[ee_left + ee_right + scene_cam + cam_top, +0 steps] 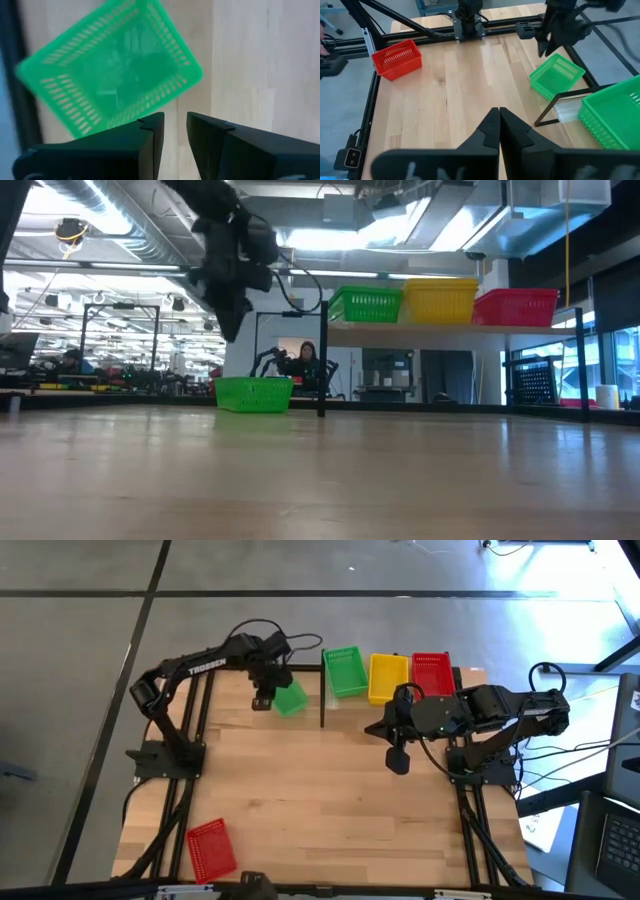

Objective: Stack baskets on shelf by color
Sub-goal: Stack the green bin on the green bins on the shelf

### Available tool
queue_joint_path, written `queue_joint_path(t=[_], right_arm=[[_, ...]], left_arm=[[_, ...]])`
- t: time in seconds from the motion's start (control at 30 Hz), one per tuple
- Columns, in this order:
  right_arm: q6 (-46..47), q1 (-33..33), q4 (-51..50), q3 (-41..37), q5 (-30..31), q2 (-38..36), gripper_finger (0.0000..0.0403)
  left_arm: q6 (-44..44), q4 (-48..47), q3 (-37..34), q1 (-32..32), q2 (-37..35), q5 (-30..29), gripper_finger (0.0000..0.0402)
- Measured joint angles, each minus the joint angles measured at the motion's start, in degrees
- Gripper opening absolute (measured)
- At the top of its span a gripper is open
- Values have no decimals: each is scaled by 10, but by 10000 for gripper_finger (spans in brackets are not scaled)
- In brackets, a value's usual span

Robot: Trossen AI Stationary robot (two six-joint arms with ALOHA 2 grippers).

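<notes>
Clearly, we see the loose green basket [290,699] on the desk [320,800] beside the shelf's post [322,690], its long axis skewed. Our left gripper [263,700] hovers just beside it, jaws slightly parted and empty; the right gripper [397,762] waits well apart, jaws closed, empty.

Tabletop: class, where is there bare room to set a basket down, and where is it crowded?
Bare: the wide middle between the loose green basket and the red basket at the near left corner. Crowded: the shelf, full with green, yellow and red baskets.
</notes>
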Motion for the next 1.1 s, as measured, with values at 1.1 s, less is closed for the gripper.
queue_joint_path(t=[1.1], right_arm=[[-2,0,-1,0,0,0,0]], left_arm=[[249,186,-163,-3,2,-47,74]])
